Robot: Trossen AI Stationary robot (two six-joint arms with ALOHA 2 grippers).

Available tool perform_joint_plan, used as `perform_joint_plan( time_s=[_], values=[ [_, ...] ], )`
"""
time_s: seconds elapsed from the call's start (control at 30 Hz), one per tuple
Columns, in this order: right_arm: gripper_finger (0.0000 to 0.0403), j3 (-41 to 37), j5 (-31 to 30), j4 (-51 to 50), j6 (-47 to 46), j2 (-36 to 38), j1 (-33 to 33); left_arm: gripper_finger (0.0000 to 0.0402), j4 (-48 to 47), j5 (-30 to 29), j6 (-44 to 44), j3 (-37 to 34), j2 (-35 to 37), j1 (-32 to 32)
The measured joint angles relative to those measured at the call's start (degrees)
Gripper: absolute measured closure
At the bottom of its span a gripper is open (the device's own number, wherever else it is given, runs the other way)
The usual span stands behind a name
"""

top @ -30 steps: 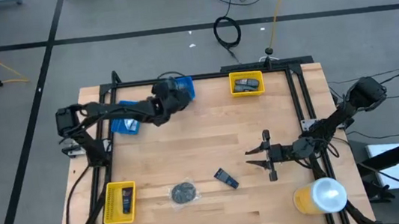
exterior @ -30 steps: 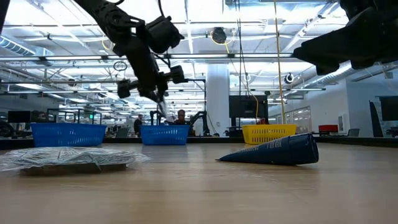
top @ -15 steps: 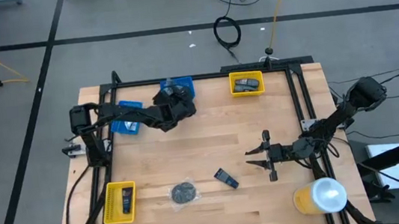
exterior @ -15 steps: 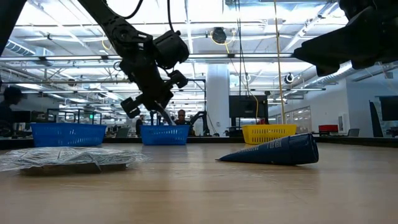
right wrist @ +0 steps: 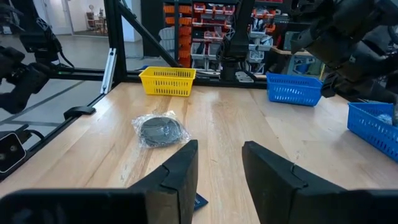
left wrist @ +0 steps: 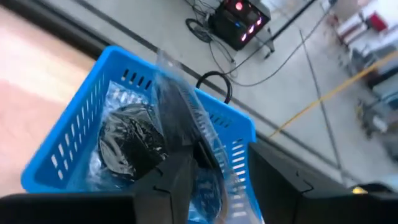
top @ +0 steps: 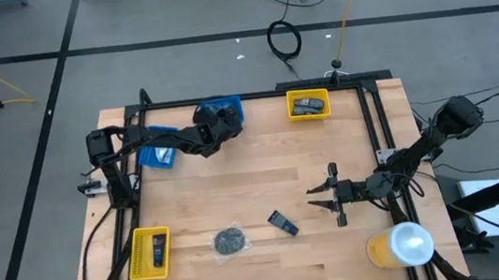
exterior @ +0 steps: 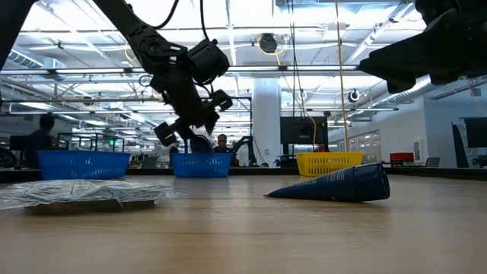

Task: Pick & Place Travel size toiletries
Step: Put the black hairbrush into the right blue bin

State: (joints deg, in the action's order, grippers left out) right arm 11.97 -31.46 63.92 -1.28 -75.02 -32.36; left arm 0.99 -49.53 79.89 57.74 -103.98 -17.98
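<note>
My left gripper hangs over the far blue bin, part open, letting go of a dark oblong piece in clear wrap. A round dark pad in plastic lies inside that bin. On the table lie another wrapped round pad and a dark oblong piece. My right gripper is open, hovering to the right of that piece and touching nothing. My left gripper no longer pinches the wrapped dark piece at one end between its two fingers. The piece lies along the fingers, sticks out past the tips and reaches down into the blue bin. Its clear wrap trails loose beside the fingers.
A second blue bin sits at the left edge. One yellow bin stands at the far edge and another near left, each holding a dark item. A large yellow-and-white cylinder stands at the near right corner. A black frame borders the table.
My left gripper, now letting go of the wrapped piece, has come down toward the far blue bin and tipped a little. The piece has moved with it. The right arm has kept still.
</note>
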Motion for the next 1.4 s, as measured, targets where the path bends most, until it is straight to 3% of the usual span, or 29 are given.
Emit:
perform_joint_plan(
  time_s=[0.23,0.37,0.47,0.73,1.03,1.2,1.4],
  values=[
    [0.0287,0.0,0.0,-0.37,-0.15,0.0,0.0,0.0252,-2.64,1.48,-11.0,0.04,2.58,0.01],
    [0.0287,0.02,0.02,-0.4,-0.4,0.0,0.0,0.028,-2.45,2.05,-14.38,0.04,3.52,0.31],
    [0.0287,0.02,0.02,-0.43,-0.79,0.0,0.0,0.0311,-2.93,5.76,-15.81,0.04,3.54,-0.05],
    [0.0287,0.02,0.02,-0.44,-0.87,0.0,0.02,0.0394,-8.52,7.56,-16.13,0.04,3.54,-0.58],
    [0.0287,0.02,0.02,-0.46,-1.03,0.0,0.0,0.0399,-11.53,6.6,-11.7,0.04,3.51,0.15],
    [0.0287,0.02,0.02,-0.46,-1.03,0.0,0.0,0.04,-4.23,-1.02,-7.6,-2.49,3.5,2.98],
    [0.0287,0.02,0.02,-0.54,-1.05,0.0,0.01,0.04,14.62,-6.66,-9.04,-10.96,3.5,4.29]
  ],
)
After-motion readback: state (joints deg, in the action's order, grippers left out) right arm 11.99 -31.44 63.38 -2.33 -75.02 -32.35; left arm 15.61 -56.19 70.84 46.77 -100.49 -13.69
